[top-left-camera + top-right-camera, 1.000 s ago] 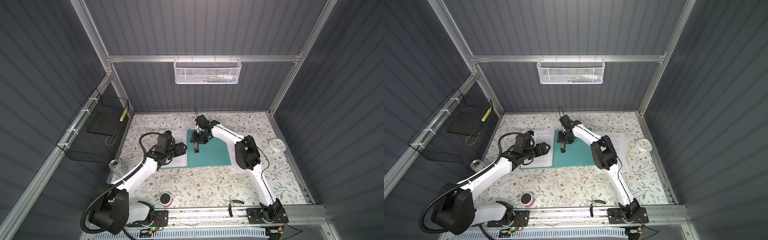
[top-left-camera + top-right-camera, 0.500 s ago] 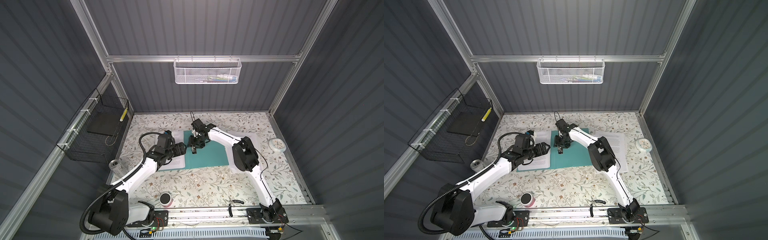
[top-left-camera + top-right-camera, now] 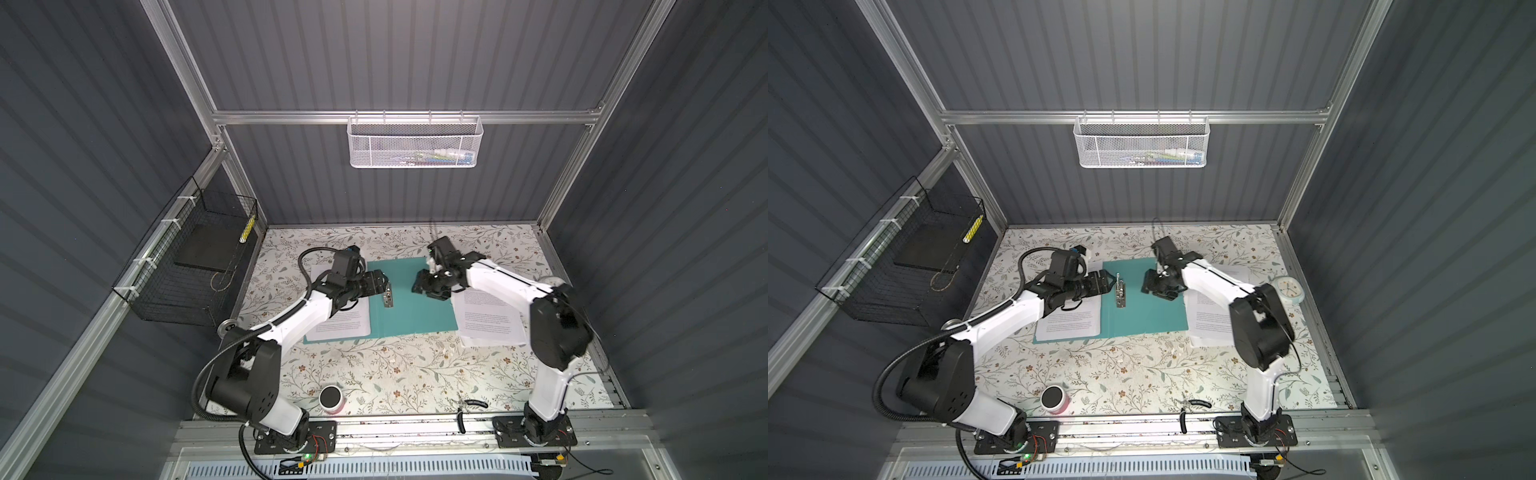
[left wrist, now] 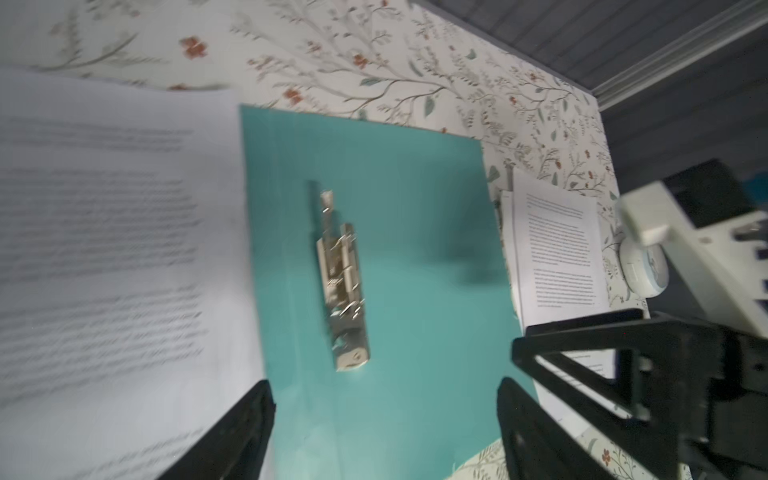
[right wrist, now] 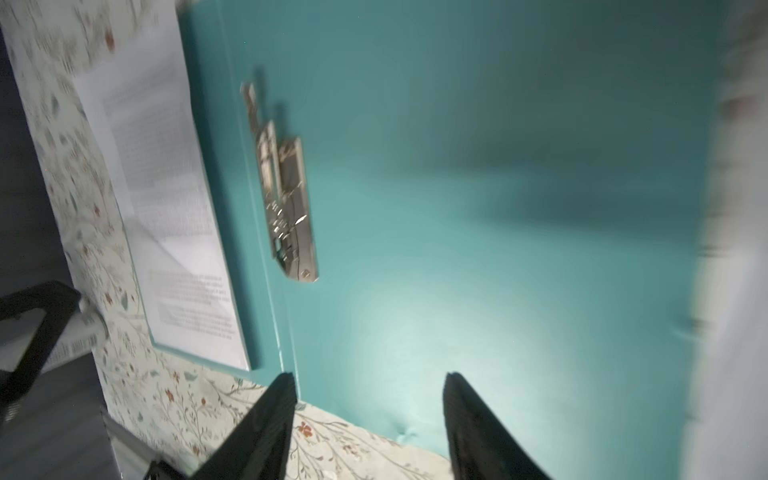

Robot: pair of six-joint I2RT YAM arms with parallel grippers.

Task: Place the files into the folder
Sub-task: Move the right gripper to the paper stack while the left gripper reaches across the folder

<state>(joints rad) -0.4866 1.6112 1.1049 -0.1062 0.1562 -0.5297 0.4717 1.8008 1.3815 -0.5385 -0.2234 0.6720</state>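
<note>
Risk lies mainly in the thin paper. The folder point(image 3: 415, 309) lies open and flat on the flowered table point(image 3: 374, 365), with its metal clip point(image 3: 388, 296) just beside the spine on the bare right-hand flap. One printed sheet point(image 3: 345, 324) rests on the left flap. The rest of the files point(image 3: 488, 322) sit in a loose stack on the table at the folder's right edge, partly under the right arm.

The left gripper point(image 3: 381, 282) hovers beside the clip with its jaws spread and nothing between them. The right gripper point(image 3: 423, 286) hangs over the bare flap, likewise released and empty.

A pinch at the stack could catch only the top sheet or crease it, since the sheets lie flat with no raised edge. Dragging them could push the light folder askew, or run the paper against the clip and buckle it. Whether the clip stands open cannot be told; if shut, it would block the sheets.
</note>
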